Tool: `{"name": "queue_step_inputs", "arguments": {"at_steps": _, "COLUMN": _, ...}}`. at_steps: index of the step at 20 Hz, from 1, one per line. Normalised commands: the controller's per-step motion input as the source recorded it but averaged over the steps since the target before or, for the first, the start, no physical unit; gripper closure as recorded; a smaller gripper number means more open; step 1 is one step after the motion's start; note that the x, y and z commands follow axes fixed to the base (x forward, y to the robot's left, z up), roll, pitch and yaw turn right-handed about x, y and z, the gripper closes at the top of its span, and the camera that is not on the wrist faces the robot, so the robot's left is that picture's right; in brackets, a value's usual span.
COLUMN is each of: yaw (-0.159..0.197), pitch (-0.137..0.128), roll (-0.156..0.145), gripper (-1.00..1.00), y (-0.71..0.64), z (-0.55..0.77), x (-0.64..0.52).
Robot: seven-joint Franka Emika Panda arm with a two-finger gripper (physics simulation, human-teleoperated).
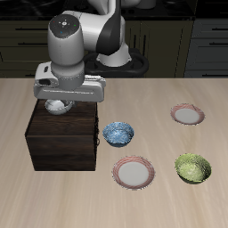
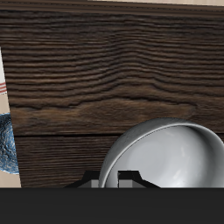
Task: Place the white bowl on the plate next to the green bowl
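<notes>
The white bowl [image 1: 57, 107] sits on the dark wooden box [image 1: 62, 142], directly under the gripper [image 1: 64, 100]; jaw spread cannot be told.

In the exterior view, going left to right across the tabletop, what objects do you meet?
Dark wooden box with the small white-grey bowl on top → blue patterned bowl → nearer pink-rimmed plate → farther pink-rimmed plate → yellow-green bowl.
</notes>
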Motion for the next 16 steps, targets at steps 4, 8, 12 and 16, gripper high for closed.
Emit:
{"name": "queue_step_inputs", "arguments": {"at_steps": 4, "yaw": 0.024, "pitch": -0.046, "roll": -0.002, "gripper": 1.0, "y": 0.17, "z": 0.35, "x": -0.14}}
{"name": "queue_step_inputs", "arguments": {"at_steps": 8, "yaw": 0.013, "pitch": -0.041, "roll": 0.004, "gripper": 1.0, "y": 0.13, "z": 0.33, "x": -0.05}}
{"name": "queue_step_inputs", "arguments": {"at_steps": 12, "yaw": 0.011, "pitch": -0.05, "roll": 0.015, "gripper": 1.0, "y": 0.2, "z": 0.31, "x": -0.07}}
{"name": "queue_step_inputs", "arguments": {"at_steps": 16, "yaw": -0.004, "pitch": -0.01, "roll": 0.002, "gripper": 1.0, "y": 0.13, "z": 0.16, "x": -0.03}}
